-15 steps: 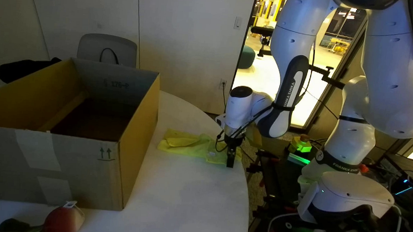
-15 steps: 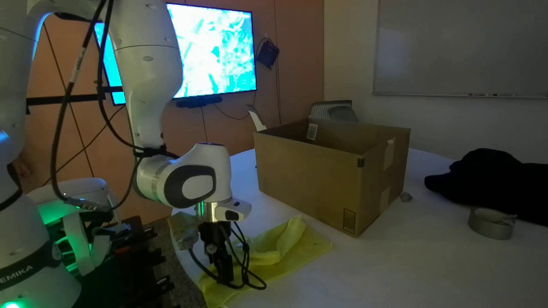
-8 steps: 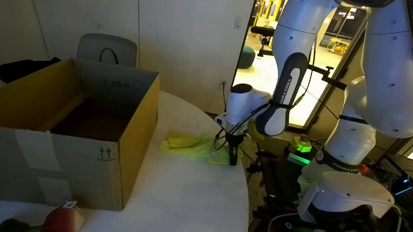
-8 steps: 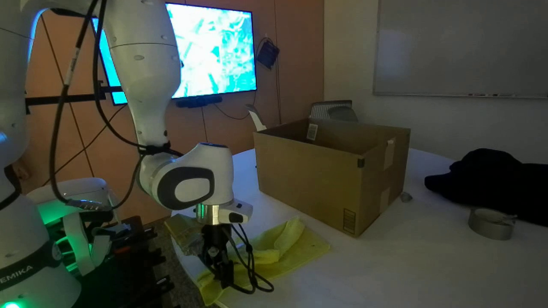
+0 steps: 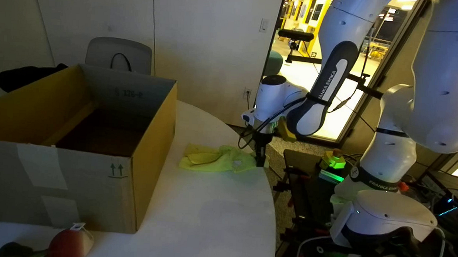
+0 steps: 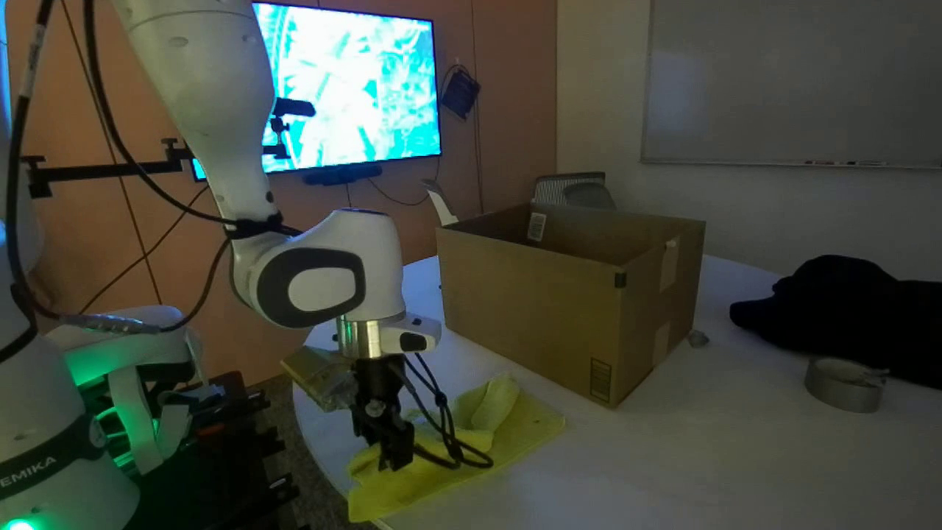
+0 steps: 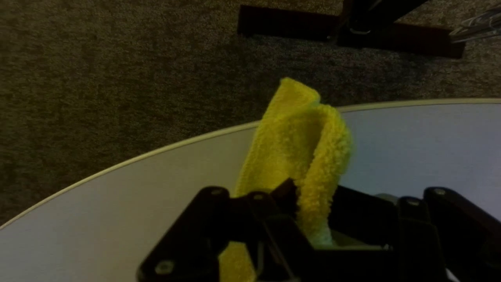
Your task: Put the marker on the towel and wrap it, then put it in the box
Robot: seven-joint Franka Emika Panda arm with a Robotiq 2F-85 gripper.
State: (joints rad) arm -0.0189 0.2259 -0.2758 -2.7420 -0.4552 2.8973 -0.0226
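The yellow towel [image 5: 208,160] lies on the white table at the rounded edge, loosely bunched, beside the cardboard box [image 5: 95,188]. In the wrist view a rolled fold of the towel [image 7: 287,149] rises between the fingers, and its far end pokes past the table edge. My gripper [image 7: 314,199] is closed around that fold, pointing down. Both exterior views place the gripper [image 6: 397,460] over the towel's end away from the box [image 6: 526,313], low above the table. The box stands upright with its top uncovered. The marker is hidden or out of view.
Slack black cables [image 6: 441,434] hang beside the gripper. A red and white rounded object [image 5: 70,245] sits by the box. Further along the table are a grey tape roll [image 6: 845,386] and a black cloth heap [image 6: 846,309]. The table edge [image 7: 188,141] curves close to the gripper.
The gripper has closed on the towel and risen a little, shifting away from the camera in an exterior view. The towel's end near it has been drawn along and bunched up.
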